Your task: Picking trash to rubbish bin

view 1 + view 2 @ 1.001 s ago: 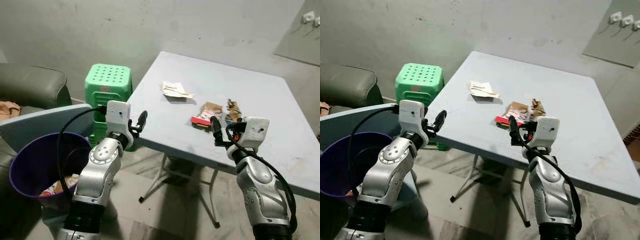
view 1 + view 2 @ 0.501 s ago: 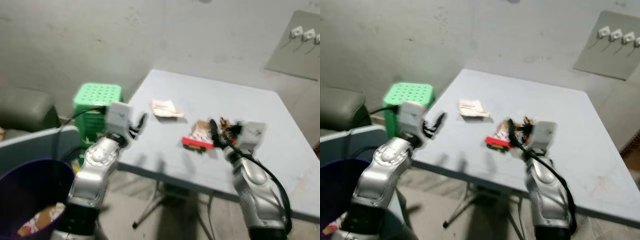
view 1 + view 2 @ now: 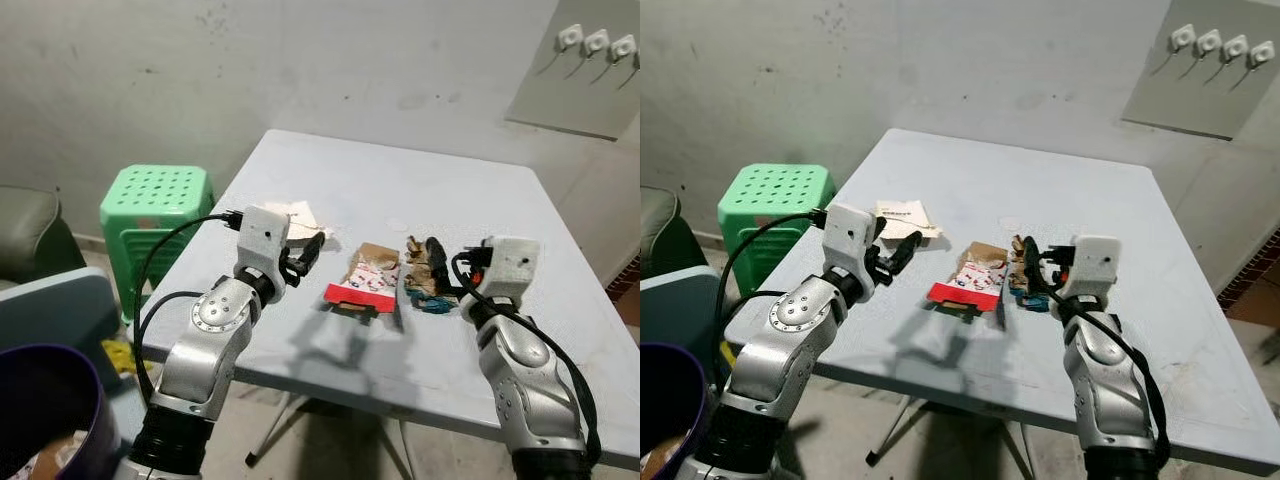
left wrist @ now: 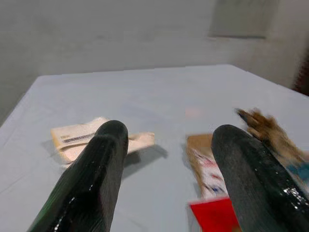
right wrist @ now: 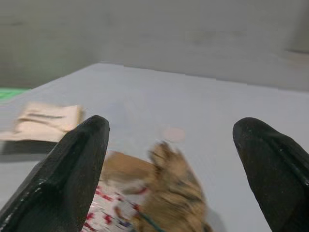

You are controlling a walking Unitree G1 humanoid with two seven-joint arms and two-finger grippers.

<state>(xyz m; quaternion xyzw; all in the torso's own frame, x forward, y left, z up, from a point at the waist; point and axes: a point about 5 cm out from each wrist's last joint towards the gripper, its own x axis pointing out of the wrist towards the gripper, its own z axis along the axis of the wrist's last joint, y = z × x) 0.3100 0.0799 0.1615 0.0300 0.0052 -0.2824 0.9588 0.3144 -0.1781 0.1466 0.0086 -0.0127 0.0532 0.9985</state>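
Three bits of trash lie on the pale blue table (image 3: pixel 480 210): a flat beige paper wrapper (image 3: pixel 297 215), a red and brown packet (image 3: pixel 363 282) and a crumpled brown scrap (image 3: pixel 428 285). My left gripper (image 3: pixel 305 252) hovers open over the table between the beige wrapper (image 4: pixel 79 137) and the packet (image 4: pixel 207 162), holding nothing. Just above the crumpled scrap (image 5: pixel 174 181), my right gripper (image 3: pixel 432 262) is open and empty. The purple rubbish bin (image 3: pixel 45 400) stands low at my left, with some trash inside.
A green plastic stool (image 3: pixel 150 200) stands left of the table, against the grey wall. A dark sofa arm (image 3: pixel 25 225) sits at the far left. A pale blue panel (image 3: pixel 50 300) lies behind the bin. White hooks (image 3: pixel 590 42) hang on the wall at upper right.
The camera has come closer and turned right, so the table sits nearer and the bin is now in the lower-left corner. Both grippers now reach over the tabletop, close to the trash.
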